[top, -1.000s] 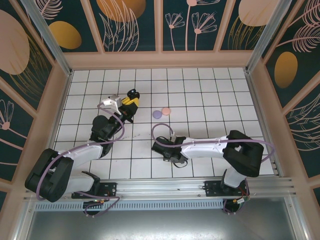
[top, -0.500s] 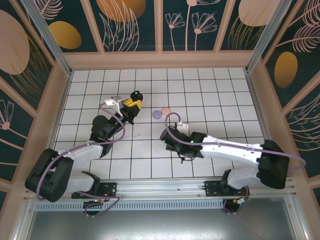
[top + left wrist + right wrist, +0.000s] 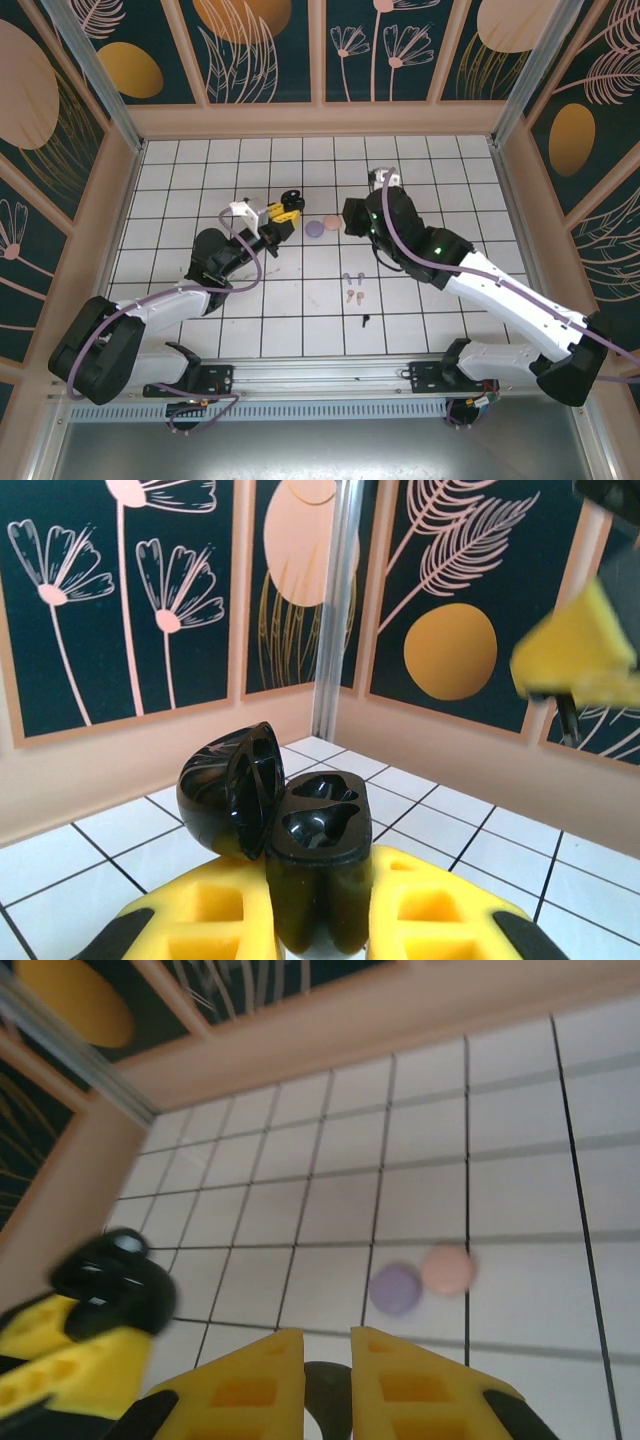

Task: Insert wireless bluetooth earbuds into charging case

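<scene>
Left wrist: open black charging case [image 3: 318,858]

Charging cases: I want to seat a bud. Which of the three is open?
The black case, clamped in the left gripper, lid swung back, sockets showing; the lavender case and pink case lie closed on the tiles.
</scene>
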Available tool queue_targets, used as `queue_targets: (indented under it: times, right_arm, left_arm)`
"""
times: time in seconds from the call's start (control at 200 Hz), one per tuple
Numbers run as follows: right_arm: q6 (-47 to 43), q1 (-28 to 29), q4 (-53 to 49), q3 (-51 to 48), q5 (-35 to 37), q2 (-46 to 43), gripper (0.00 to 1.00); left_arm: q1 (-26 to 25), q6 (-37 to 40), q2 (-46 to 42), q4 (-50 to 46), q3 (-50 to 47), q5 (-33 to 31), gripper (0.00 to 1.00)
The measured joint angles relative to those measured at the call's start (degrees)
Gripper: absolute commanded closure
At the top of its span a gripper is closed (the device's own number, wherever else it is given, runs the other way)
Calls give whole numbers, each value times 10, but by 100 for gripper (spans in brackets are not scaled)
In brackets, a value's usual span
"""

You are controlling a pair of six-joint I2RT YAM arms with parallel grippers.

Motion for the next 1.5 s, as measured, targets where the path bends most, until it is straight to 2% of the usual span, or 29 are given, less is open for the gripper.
queue_targets:
  times: [0.35,0.611,0.961,1.501]
  right_arm:
    - [-185,0,86,22,-62,6,86]
    - [-256,0,136,-1,-104,6,86]
    - [-278,-6,171,-49,-142,6,90]
    - [-273,-14,195,-58,-176,9,90]
  left_arm:
    - [-64,121,1,-79,50,-28,100]
    - [-74,146,28,-88,73,-28,100]
    - [-75,146,34,-87,76,-24,100]
    - [-76,146,33,-87,85,-11,100]
